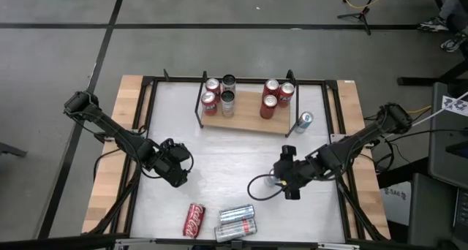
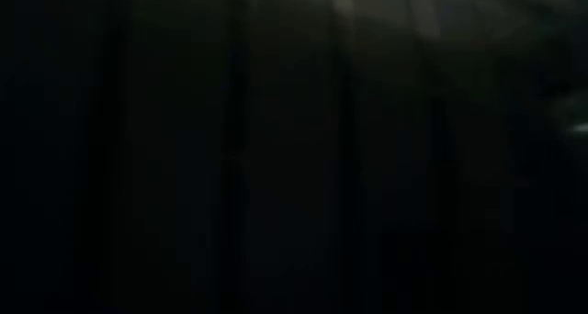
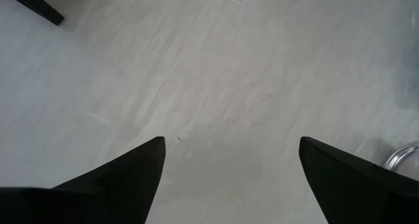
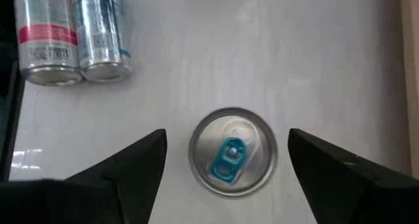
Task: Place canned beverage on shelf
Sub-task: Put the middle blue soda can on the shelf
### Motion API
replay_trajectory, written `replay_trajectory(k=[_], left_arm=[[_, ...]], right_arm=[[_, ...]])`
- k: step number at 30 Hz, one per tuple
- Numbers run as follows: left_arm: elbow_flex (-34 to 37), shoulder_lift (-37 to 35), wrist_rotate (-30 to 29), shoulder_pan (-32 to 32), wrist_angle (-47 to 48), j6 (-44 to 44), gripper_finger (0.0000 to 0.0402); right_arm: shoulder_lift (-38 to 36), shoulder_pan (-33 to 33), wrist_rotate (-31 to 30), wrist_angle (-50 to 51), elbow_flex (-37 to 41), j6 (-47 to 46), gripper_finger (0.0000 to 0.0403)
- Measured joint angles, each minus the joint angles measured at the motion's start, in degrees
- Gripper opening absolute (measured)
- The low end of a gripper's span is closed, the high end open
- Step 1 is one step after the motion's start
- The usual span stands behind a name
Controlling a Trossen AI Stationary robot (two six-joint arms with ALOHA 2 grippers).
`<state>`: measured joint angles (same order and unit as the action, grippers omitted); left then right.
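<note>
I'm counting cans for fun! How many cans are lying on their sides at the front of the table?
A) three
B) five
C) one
A: the high view shows one red can and two silver cans lying down near the table's front edge, while the other cans stand upright.

- The low view is almost wholly dark; nothing there can be made out.
- Labels on the shelved cans (image 1: 220, 96) are too small to read.
</note>
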<state>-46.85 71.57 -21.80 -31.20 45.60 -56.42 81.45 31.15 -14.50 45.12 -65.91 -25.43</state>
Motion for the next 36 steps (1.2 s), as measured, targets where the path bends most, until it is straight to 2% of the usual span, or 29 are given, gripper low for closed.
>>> replay_trajectory(k=[12, 23, 36], left_arm=[[0.0, 0.01, 0.0, 0.01, -0.11, 0.0, 0.0344], [0.0, 0.01, -0.01, 0.0, -0.11, 0.0, 0.0344], [0.0, 0.0, -0.01, 0.01, -0.11, -0.01, 0.0344]], right_arm=[[3.86, -0.03, 0.02, 0.39, 0.0, 0.19, 0.0308], [4.0, -0.03, -0.94, 2.52, 0.0, 0.42, 0.0308], [3.99, -0.03, -1.49, 2.76, 0.0, 5.19, 0.0308]])
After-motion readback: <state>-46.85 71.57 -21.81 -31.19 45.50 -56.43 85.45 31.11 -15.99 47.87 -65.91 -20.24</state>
